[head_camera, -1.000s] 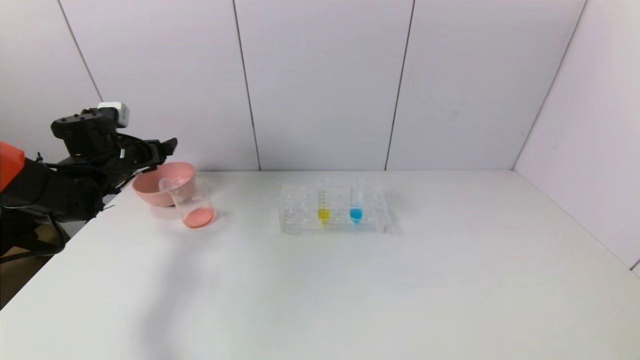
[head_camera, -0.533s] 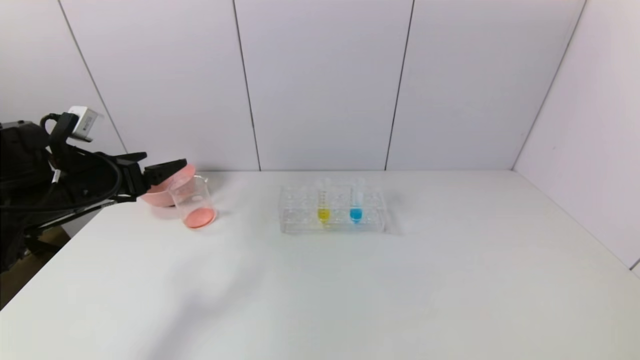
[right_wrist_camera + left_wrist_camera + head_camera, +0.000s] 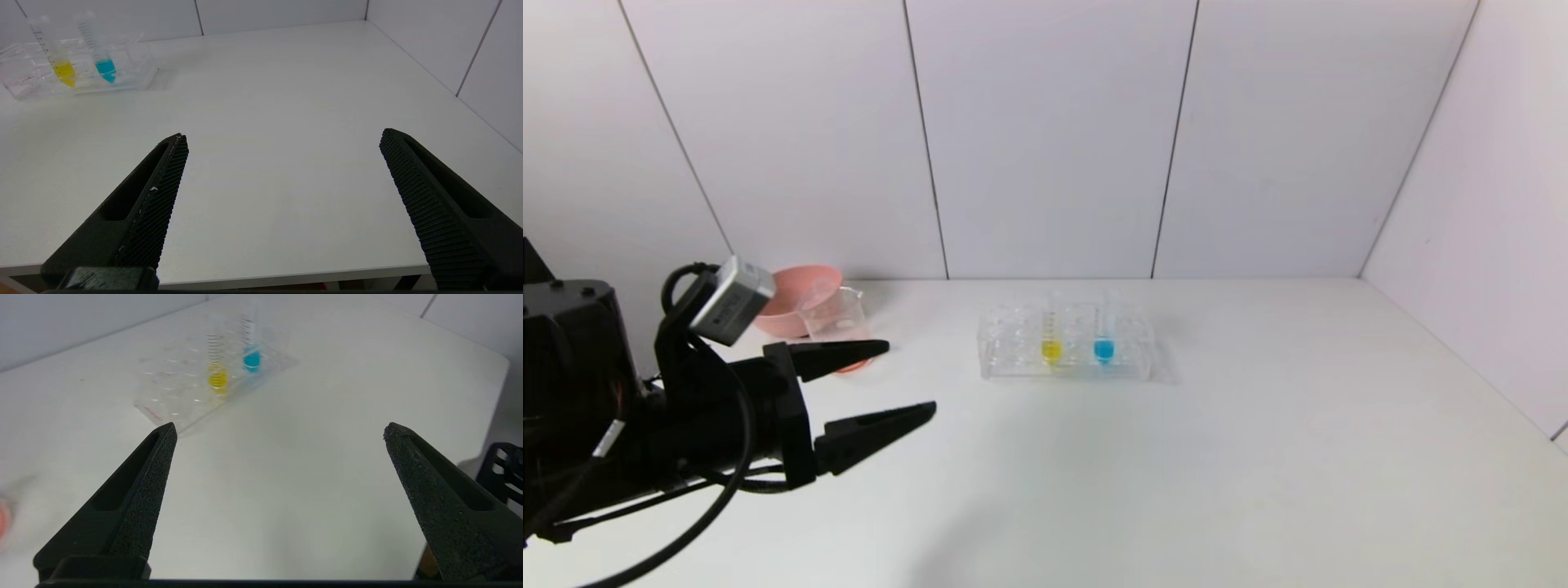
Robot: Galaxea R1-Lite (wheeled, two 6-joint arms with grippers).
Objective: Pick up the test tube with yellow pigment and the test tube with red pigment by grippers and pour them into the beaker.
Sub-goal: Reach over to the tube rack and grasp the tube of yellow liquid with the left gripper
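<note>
White table (image 3: 1176, 457) carries all. Landmark: clear tube rack (image 3: 1066, 353), mid-table toward back wall. Left gripper (image 3: 907, 380) hovers left of rack, jaws spread wide, nothing between them. Right gripper (image 3: 282, 143) at table's near edge, well right of rack, jaws spread, empty. Pink bowl (image 3: 788, 298) far left of rack; beaker (image 3: 837, 314) just beside bowl, reddish liquid at bottom. Yellow-tipped test tube (image 3: 1051, 339) upright in rack; blue-tipped tube (image 3: 1103, 336) next to it. Red-tipped tube not visible.
</note>
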